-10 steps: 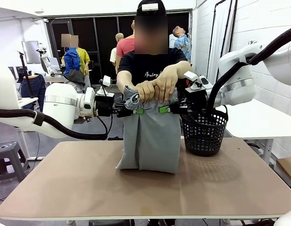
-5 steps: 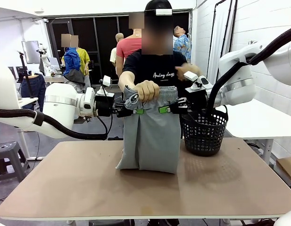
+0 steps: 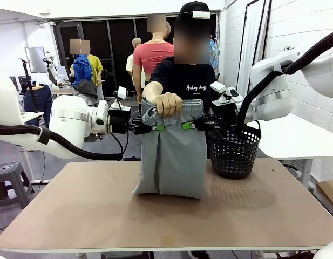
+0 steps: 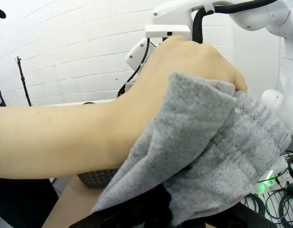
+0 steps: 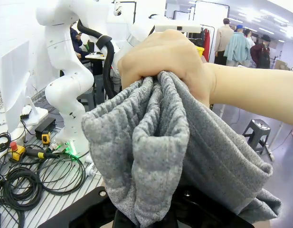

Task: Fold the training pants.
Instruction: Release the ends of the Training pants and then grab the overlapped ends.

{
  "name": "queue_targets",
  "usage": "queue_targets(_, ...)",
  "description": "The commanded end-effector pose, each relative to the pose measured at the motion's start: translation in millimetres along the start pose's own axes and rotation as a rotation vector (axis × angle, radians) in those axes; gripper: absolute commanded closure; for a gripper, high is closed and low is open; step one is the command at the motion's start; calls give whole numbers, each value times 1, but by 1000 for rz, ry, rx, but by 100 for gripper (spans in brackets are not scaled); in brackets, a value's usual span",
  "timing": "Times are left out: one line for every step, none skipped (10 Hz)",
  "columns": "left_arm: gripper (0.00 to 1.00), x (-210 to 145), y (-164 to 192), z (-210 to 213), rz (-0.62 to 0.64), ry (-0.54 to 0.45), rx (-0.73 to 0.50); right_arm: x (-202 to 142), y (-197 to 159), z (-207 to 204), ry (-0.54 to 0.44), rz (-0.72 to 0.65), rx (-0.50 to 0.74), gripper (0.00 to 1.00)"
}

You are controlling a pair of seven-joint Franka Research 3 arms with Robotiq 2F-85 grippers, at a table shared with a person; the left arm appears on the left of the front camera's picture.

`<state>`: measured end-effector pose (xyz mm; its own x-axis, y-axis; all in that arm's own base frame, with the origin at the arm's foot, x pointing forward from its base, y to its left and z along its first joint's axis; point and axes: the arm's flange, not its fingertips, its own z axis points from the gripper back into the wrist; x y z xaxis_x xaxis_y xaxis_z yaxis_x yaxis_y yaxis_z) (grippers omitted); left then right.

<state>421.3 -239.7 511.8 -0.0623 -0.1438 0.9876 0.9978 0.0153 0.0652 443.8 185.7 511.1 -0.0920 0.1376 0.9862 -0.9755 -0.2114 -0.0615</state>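
pincers [image 3: 157,127] [image 3: 188,125] on pants [image 3: 174,162], now one hand [image 3: 167,103]

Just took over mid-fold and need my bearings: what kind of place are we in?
Likely a robotics lab or workshop, not a home: bare painted brick wall, loose cables on the floor, and a plain work table under the training pants.

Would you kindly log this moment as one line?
training pants: hanging, hems on table | left end effector: shut on waistband | right end effector: shut on waistband | person's hand: gripping waistband
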Motion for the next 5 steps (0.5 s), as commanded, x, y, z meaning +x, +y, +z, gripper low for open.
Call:
queue_targets(100,4,0,0,2,-19,11,-1,2,-1,-29,9,2,100)
queue_targets(100,4,0,0,2,-19,11,-1,2,-1,-29,9,2,100)
queue_targets(100,4,0,0,2,-19,11,-1,2,-1,-29,9,2,100)
queue_targets(100,4,0,0,2,-19,11,-1,2,-1,-29,9,2,100)
queue_targets(100,4,0,0,2,-19,11,-1,2,-1,-29,9,2,100)
